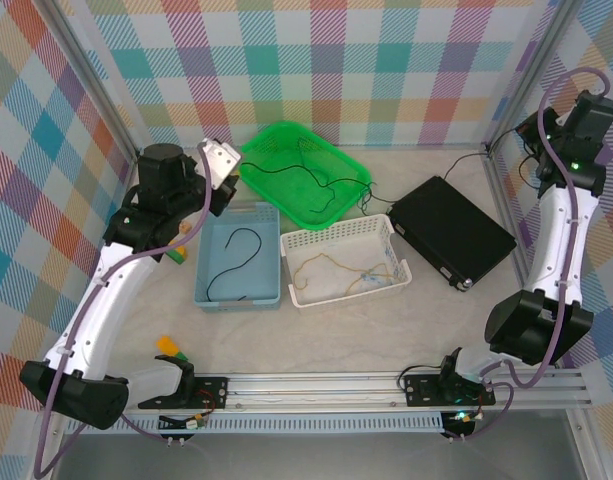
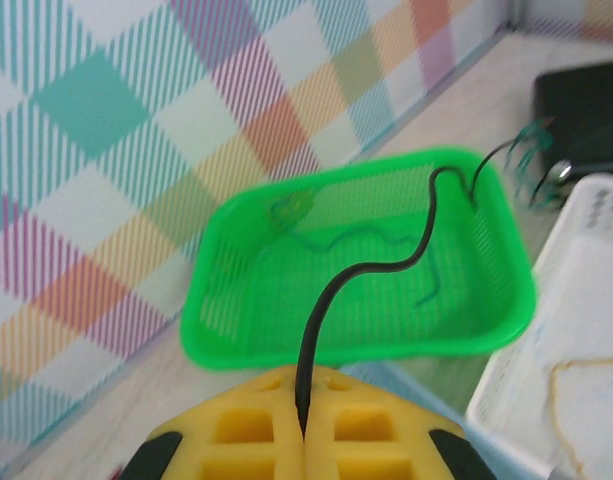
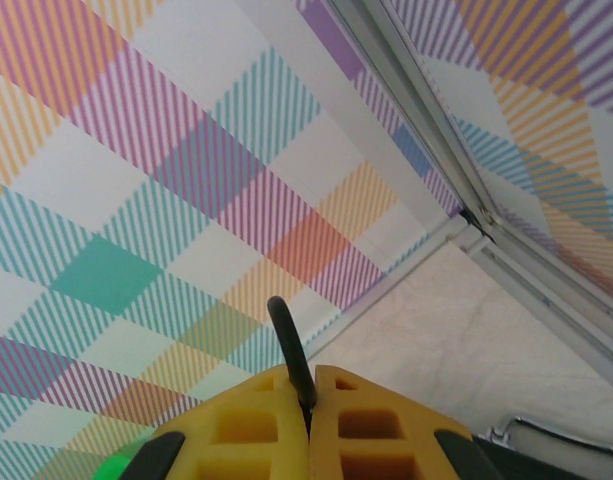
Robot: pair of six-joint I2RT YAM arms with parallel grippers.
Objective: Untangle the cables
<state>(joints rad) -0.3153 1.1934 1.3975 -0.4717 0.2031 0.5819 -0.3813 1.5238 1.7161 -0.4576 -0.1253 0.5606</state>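
Note:
A long black cable (image 1: pixel 331 186) stretches between both grippers, over the green basket (image 1: pixel 348 158). My left gripper (image 1: pixel 221 160) sits at the basket's left corner, yellow fingers (image 2: pixel 236 430) shut on one end of that black cable (image 2: pixel 386 265). My right gripper (image 1: pixel 524 133) is raised at the far right by the wall, shut on the other end, and a short stub of cable (image 3: pixel 286 340) sticks out of its fingers (image 3: pixel 371 425). A dark green cable (image 2: pixel 356 240) lies in the green basket (image 2: pixel 286 345). Another black cable (image 1: pixel 236 262) lies in the blue bin (image 1: pixel 201 272), a tan-yellow cable (image 1: pixel 351 275) in the white basket (image 1: pixel 381 228).
A flat black box (image 1: pixel 451 230) lies right of the baskets, with the stretched cable passing behind it. A small yellow and green piece (image 1: pixel 171 347) rests near the left arm's base. Checked walls close in the back and sides, and a metal rail (image 1: pixel 316 385) runs along the front edge.

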